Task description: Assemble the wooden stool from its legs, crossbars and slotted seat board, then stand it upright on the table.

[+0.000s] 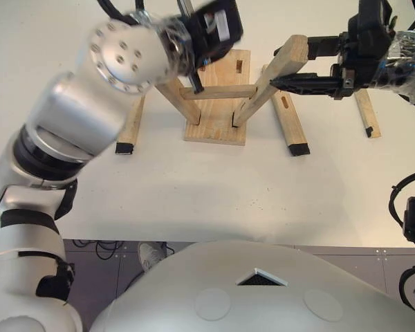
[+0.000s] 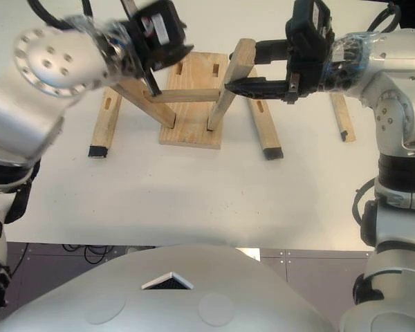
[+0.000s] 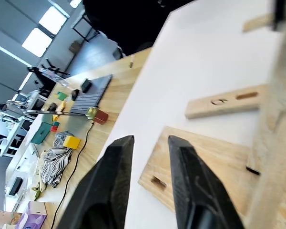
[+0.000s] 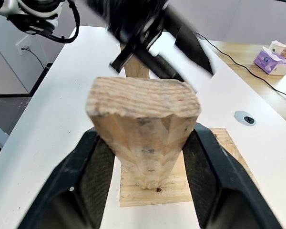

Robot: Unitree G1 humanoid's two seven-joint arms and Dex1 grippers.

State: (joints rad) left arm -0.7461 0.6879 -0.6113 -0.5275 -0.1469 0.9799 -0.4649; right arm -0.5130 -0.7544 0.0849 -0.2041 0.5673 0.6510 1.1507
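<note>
The slotted seat board (image 1: 218,130) lies flat on the white table. Two legs stand tilted in its slots, a left leg (image 1: 178,98) and a right leg (image 1: 268,81), joined by a crossbar (image 1: 220,91). My right gripper (image 1: 299,66) is shut on the right leg near its top end, which sits between the fingers (image 4: 88,171) in the right wrist view. My left gripper (image 1: 194,72) hovers over the left leg and crossbar, open, with nothing between its fingers (image 3: 112,186); the seat board (image 3: 200,167) lies beneath it.
Loose slotted legs lie flat around the board: one at the left (image 1: 131,128), one at the right with a black tip (image 1: 289,121), one farther right (image 1: 366,114). The table's front edge (image 1: 194,238) is near. A wooden desk (image 3: 93,119) with small items stands beyond the table.
</note>
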